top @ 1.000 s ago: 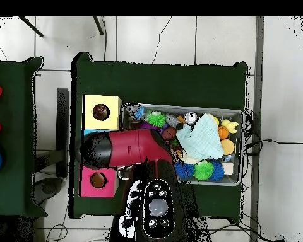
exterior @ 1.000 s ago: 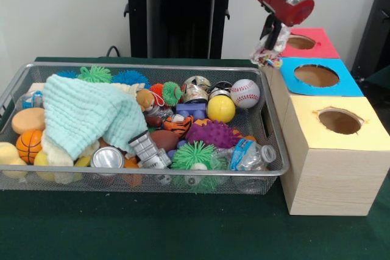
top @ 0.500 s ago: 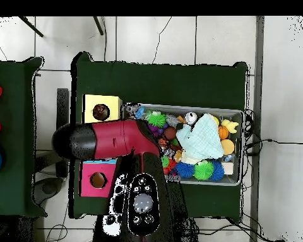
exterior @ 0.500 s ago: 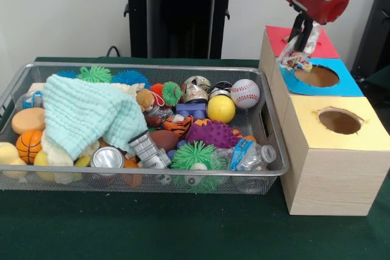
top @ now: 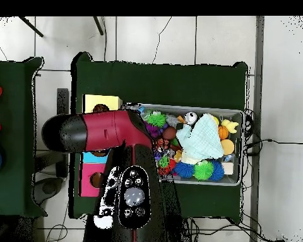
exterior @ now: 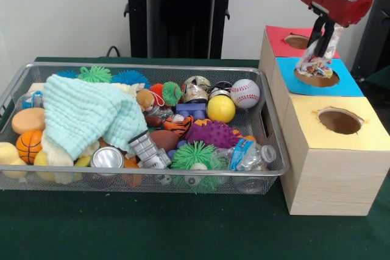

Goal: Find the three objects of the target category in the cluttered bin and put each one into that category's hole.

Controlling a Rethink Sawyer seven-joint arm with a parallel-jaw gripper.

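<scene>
A clear crinkled bag of colourful candy [exterior: 317, 60] is hanging upright from the gripper [exterior: 323, 33], its lower end sitting right over the round hole in the blue-topped box [exterior: 344, 80]. That box is standing between the red-topped box [exterior: 277, 36] and the yellow-topped box [exterior: 332, 150], beside the wire bin [exterior: 268, 132].

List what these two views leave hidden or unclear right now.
- Overhead view: the arm covers the blue box and the gripper.
- Front view: whatever lies under the green cloth in the basket is hidden.
- Front view: the contents of the clear bag in the gripper are too small to identify.
</scene>
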